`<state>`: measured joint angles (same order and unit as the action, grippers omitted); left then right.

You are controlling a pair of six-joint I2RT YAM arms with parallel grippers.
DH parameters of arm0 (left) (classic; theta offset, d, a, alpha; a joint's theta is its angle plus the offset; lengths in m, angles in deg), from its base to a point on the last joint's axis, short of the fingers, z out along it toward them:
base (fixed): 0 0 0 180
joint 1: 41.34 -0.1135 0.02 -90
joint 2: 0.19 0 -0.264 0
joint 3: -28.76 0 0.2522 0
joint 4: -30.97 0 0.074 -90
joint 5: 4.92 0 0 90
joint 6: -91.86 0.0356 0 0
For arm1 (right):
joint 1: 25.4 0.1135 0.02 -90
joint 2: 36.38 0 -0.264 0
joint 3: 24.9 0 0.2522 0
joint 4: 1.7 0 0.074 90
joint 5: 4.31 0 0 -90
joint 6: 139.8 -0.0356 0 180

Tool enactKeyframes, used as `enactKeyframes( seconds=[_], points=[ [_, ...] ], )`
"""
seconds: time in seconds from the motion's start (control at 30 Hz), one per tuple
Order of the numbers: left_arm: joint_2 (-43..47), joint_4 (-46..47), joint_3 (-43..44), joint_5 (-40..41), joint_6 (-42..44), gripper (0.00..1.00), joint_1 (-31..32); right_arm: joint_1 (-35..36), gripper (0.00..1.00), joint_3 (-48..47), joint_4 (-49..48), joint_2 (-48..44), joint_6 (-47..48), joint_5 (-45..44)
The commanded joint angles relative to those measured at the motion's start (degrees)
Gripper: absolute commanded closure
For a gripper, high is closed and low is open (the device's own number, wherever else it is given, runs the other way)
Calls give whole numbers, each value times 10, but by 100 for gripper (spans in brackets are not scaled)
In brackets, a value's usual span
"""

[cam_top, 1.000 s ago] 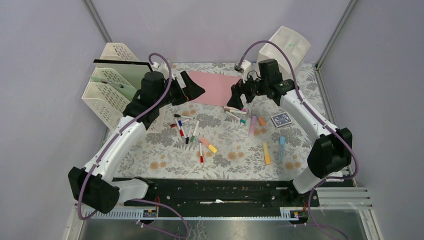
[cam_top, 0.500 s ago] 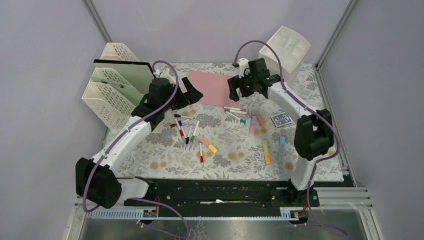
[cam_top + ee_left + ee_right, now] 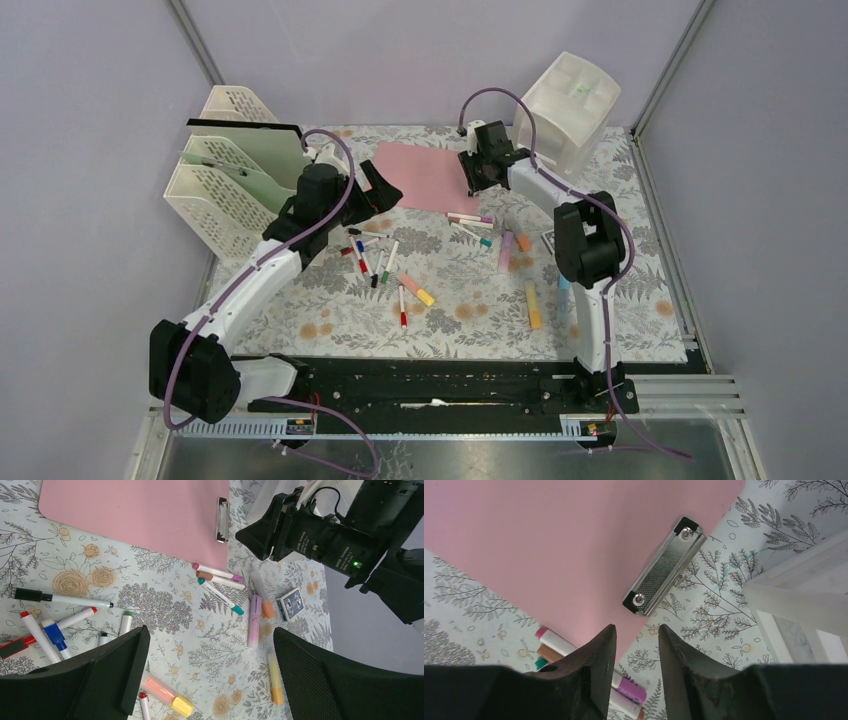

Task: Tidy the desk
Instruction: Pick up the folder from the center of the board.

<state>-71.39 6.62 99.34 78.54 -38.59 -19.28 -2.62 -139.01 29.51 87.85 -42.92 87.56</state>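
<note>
Clipboard pickup seems in hand: on the floral counter (image 3: 470, 335), the right gripper (image 3: 636, 630) hovers at the pink clipboard (image 3: 549, 540), jaws narrowly apart and empty, while the left gripper (image 3: 207, 640) gapes over markers (image 3: 65, 600); next needs a square edge grip.

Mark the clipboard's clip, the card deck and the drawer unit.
clip (image 3: 663, 574), right wrist view, middle of its metal plate.
card deck (image 3: 290, 604), left wrist view, centre of its blue face.
drawer unit (image 3: 570, 105), top view, its white top.
</note>
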Motion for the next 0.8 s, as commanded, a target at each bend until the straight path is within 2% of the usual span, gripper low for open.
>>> enactKeyframes(
  seconds=[0.0,0.23,0.77],
  points=[
    [22,39,-13,14,-11,1,-1,2,57,-38,-30,19,6,-54],
    [31,48,-39,22,-20,1,-1,-5,64,-84,-31,66,-2,-59],
    [9,66,-33,23,-20,1,-1,-29,64,-112,-30,117,-17,-65]
  ],
)
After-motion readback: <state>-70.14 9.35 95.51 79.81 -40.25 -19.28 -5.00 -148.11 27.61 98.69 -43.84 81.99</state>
